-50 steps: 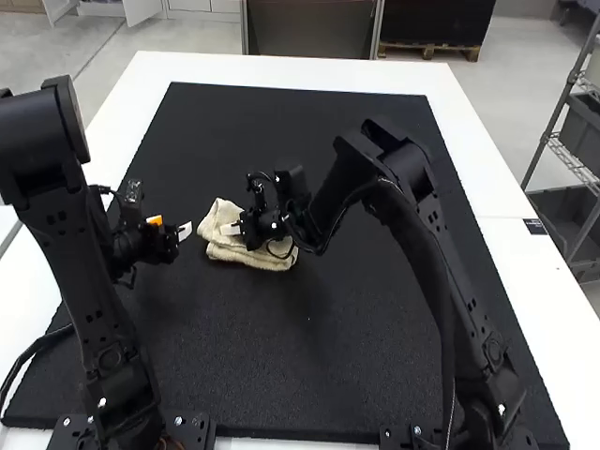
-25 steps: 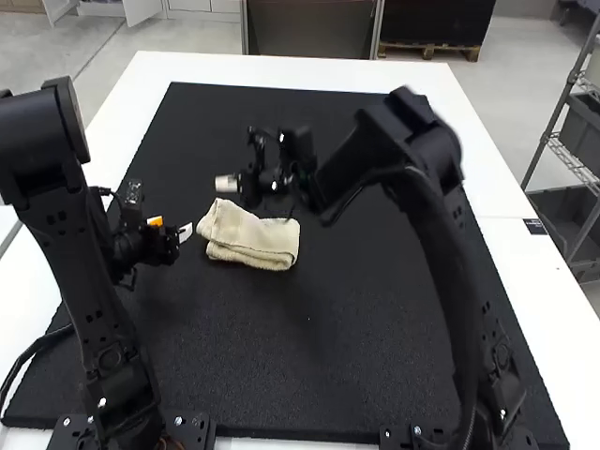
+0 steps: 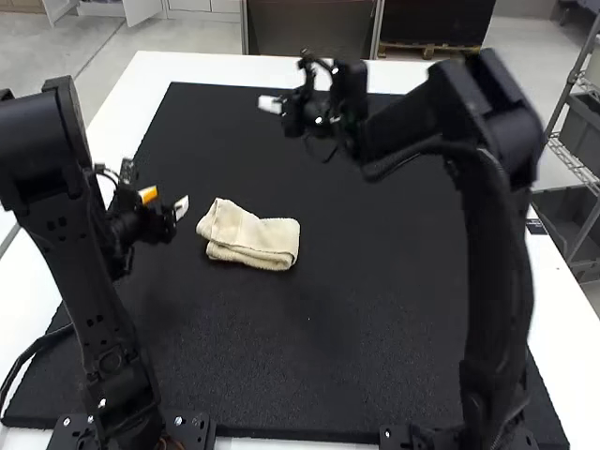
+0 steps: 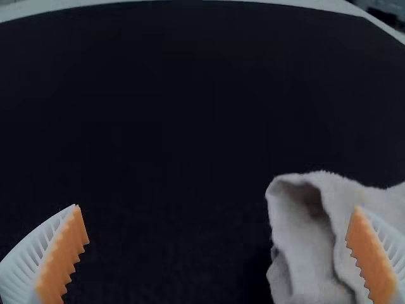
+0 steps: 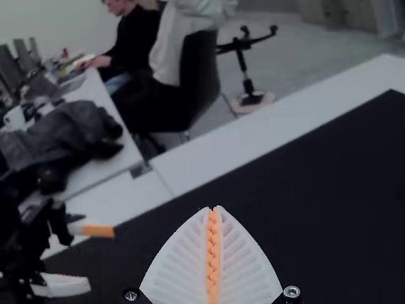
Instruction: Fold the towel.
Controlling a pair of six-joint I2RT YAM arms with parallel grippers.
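Catching the right arm [image 3: 492, 234] and right gripper [image 3: 270, 104] blurred in the high view, losing part of the left arm [image 3: 75, 272] past that view's edge. Missing some of the towel [image 4: 345, 199] behind one finger [image 4: 373, 259] of the left gripper [image 3: 165, 201] and beyond the left wrist view's edge.

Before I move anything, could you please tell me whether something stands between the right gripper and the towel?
Nothing visible does: in the high view, just the black mat lies between the right gripper and the folded towel.
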